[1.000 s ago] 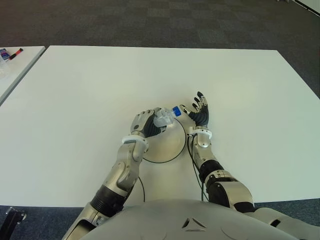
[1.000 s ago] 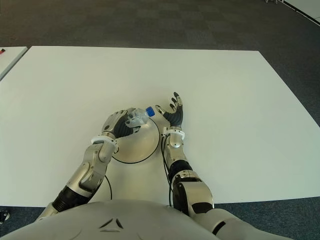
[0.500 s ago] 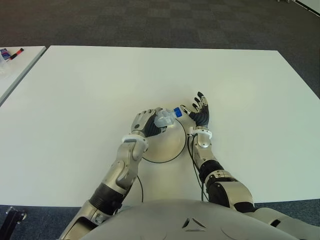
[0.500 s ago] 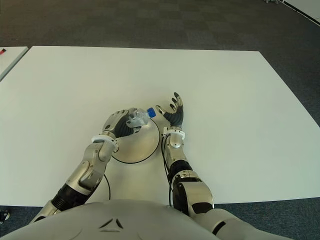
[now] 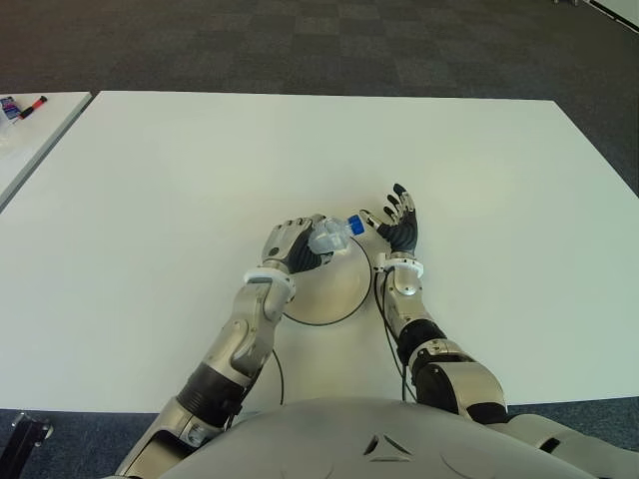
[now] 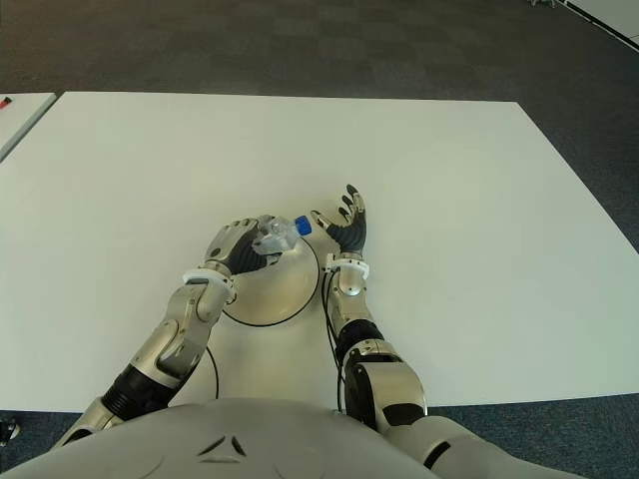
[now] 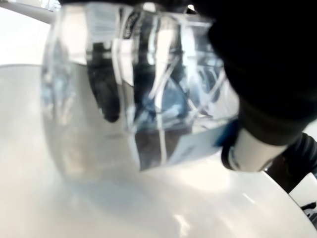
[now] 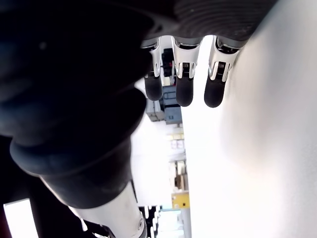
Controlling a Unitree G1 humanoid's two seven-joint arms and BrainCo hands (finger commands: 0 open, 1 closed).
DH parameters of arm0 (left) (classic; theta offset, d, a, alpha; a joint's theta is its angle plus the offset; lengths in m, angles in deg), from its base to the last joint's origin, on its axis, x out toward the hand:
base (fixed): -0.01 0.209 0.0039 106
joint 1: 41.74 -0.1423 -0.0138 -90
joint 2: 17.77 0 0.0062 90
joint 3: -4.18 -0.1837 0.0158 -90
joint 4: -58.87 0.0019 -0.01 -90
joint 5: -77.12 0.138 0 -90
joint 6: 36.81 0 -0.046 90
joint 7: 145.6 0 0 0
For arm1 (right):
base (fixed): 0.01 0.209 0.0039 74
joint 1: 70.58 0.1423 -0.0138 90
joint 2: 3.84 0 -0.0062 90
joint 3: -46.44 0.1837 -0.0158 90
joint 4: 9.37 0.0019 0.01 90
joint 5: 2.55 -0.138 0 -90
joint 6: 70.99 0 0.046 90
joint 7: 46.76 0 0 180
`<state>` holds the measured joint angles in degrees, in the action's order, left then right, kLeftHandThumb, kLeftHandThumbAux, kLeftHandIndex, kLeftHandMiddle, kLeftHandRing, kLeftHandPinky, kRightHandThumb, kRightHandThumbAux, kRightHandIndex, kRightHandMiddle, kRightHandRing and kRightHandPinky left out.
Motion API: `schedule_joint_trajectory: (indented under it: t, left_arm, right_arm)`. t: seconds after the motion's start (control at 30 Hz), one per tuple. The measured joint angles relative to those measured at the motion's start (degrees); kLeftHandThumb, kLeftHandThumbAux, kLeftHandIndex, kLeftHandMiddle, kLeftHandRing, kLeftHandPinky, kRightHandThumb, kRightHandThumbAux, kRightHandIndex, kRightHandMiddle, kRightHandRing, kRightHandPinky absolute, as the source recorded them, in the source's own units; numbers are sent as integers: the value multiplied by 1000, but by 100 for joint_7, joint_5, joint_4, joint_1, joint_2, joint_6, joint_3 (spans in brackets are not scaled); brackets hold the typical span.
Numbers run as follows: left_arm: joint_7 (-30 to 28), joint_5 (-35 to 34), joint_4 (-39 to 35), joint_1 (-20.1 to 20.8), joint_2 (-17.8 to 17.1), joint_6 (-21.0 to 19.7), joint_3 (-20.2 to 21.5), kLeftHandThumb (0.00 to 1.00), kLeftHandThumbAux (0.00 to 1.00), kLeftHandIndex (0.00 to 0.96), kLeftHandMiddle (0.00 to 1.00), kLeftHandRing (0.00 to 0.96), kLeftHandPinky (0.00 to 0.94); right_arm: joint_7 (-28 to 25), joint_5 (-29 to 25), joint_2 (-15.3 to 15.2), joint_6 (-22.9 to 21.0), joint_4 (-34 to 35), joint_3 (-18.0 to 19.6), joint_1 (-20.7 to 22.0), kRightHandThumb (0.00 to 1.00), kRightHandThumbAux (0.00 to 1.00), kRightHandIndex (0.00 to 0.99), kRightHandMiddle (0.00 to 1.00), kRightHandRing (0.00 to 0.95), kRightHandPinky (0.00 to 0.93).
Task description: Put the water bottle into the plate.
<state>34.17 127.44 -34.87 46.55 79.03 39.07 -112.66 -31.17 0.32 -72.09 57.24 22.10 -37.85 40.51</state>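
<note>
Holding the bottle (image 5: 327,238) over the far rim of the plate (image 5: 334,294), the left hand (image 5: 291,245) has its fingers wrapped round the clear body; the blue cap (image 5: 354,226) juts out toward the right hand (image 5: 399,228). The bottle's long axis lies nearly level, running left to right across the table (image 5: 150,200), cap end rightward. Thin clear plastic such as this is judged light, slightly yielding under squeeze and smooth enough to slip; the mid-body is the sound place to hold, as here. In the left wrist view the body (image 7: 138,94) shows just above the plate's surface. The right hand, just right of the plate, has fingers spread and holds nothing.
</note>
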Motion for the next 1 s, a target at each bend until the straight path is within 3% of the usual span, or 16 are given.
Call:
schedule_joint_trajectory:
  t: [0.1, 0.27, 0.3, 0.37, 0.5, 1.0]
  left_arm:
    - [33, 38, 0, 1, -25, 1, -47, 855, 666, 405, 532, 839, 801]
    - [51, 90, -1, 1, -29, -9, -89, 854, 663, 419, 553, 853, 856]
    - [51, 100, -5, 1, -30, -23, -96, 805, 679, 428, 667, 860, 864]
    - [46, 130, -16, 1, -31, -63, -108, 762, 693, 436, 766, 867, 871]
    - [12, 149, -53, 0, -38, -156, -111, 720, 707, 441, 856, 878, 883]
    - [-96, 153, -169, -14, -85, -315, -125, 690, 720, 440, 890, 893, 884]
  right_arm:
    - [-4, -2, -1, 16, -10, 0, 4, 0, 976, 136, 120, 123, 178]
    - [-28, -18, -1, 18, -31, 1, 16, 0, 970, 133, 116, 119, 171]
    - [-37, -25, 0, 18, -33, 2, 17, 0, 966, 130, 112, 116, 169]
    - [-64, -40, 1, 17, -35, 4, 18, 0, 962, 128, 109, 113, 167]
    - [-100, -70, 1, 14, -35, 6, 19, 0, 959, 124, 104, 109, 167]
    - [-104, -83, 3, 10, -33, 5, 19, 0, 963, 126, 107, 109, 169]
